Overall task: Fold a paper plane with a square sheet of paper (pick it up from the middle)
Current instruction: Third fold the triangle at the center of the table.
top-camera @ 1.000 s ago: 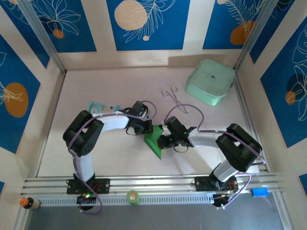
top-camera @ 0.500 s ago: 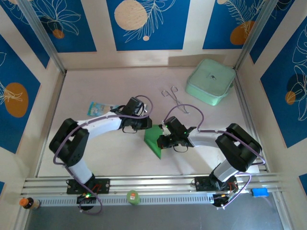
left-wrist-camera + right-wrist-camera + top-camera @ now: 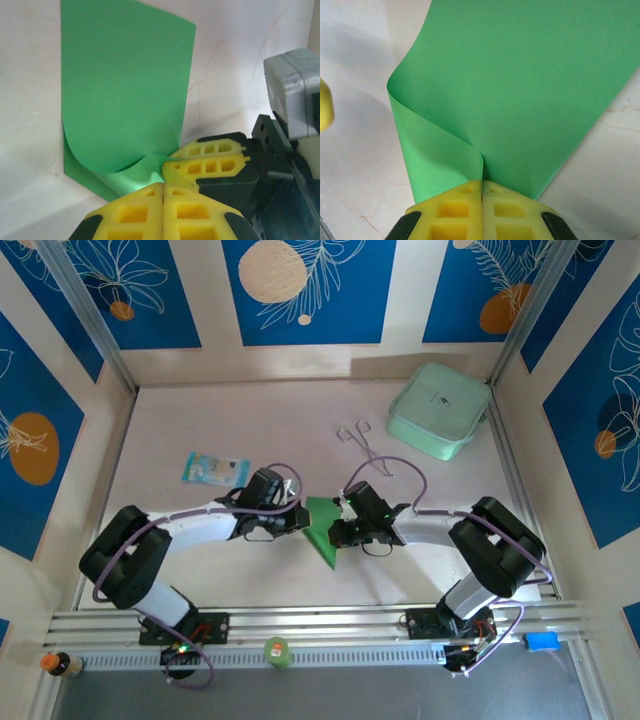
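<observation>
The square sheet of paper point(image 3: 320, 537) lies in the middle of the table point(image 3: 200, 420), between the 2 grippers. It is bright green. It is folded over, so from above it looks like a triangle with its point toward the arm bases. One part of it curls up and over the flat part below. The fold is round and soft, not pressed flat.

The right gripper point(image 3: 481, 186) is closed on the paper. Its 2 yellow fingers pinch the paper right where the bend begins.

The left gripper point(image 3: 162, 187) is closed too, and its yellow fingers press together. Its tip is in the air, off to the left of the paper. No paper is caught between its fingers. The 2 gripper tips sit a little apart, with only the right one on the paper.

A small light-blue packet point(image 3: 215, 469) lies on the table to the left, well apart from the paper. A pale green box point(image 3: 440, 410) sits in the far right corner. A thin metal tool point(image 3: 358, 438) lies near the box.
</observation>
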